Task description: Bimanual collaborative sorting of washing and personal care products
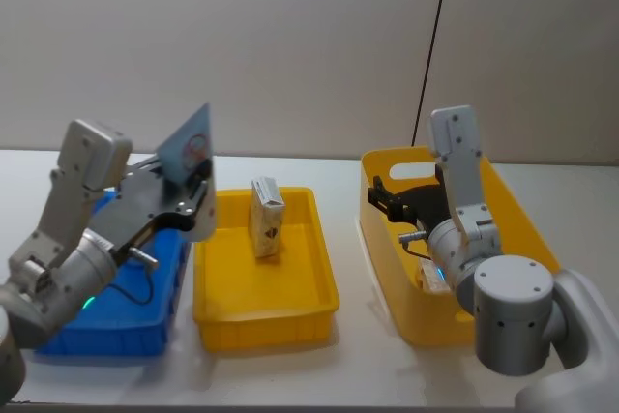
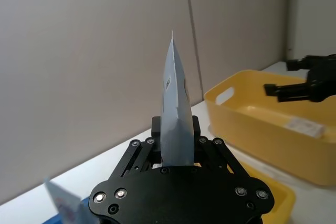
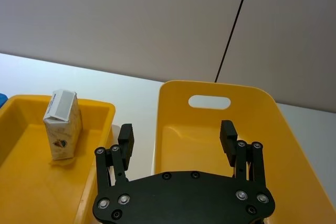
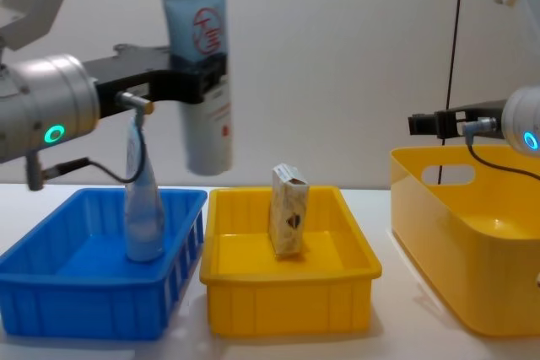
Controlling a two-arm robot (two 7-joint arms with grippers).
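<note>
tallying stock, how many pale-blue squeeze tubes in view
2: one pale-blue squeeze tube held high by the left gripper, a second tube standing in the blue plastic bin. Others may be hidden inside the tall yellow bin.

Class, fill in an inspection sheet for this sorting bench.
Surface: white table carrying blue bin, yellow tray, yellow basket.
Job's things: held tube raised; second tube standing in blue bin; carton upright in tray; pale pack lying in basket.
Clutter: nothing seen.
End effectors: left end effector shut on held tube; right end effector open above basket.
Cables: wire loop beside left arm.
Surroundings: plain wall.
</note>
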